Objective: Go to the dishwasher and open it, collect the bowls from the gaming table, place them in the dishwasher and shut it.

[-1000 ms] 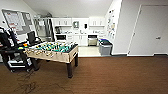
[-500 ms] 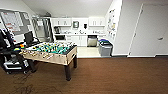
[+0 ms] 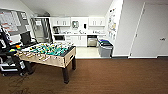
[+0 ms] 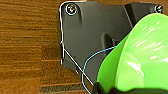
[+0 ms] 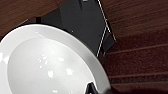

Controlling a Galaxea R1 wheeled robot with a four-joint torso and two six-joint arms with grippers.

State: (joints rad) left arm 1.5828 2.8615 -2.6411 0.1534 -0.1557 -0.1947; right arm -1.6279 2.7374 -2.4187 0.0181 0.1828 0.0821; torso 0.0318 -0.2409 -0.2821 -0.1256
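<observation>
the room opens ahead over a brown carpet floor [image 3: 112, 77], with the kitchen at the far end, and the dishwasher [image 3: 92, 41] sits built in under the white counter, its steel front looking shut from here, well apart from the robot. nearer, on the left, stands the foosball table [image 3: 50, 53] with its green field; whether any dish rests on it cannot be made out. beside the dishwasher are grey bins [image 3: 105, 48], their contents too small to tell. in the right wrist view a white bowl [image 5: 45, 65] looms large and empty, glossy inside; it looks like glazed ware, so likely heavier, slick and breakable, best held firmly at the rim. in the left wrist view a green bowl [image 4: 140, 57] shows close, translucent plastic, empty as far as its inside is seen; it should be light, a little flexible and hard to break, and its thin rim is the natural place to pinch. both bowls ride well above the carpet, but whether either hand is closed on its bowl i cannot tell.
</observation>
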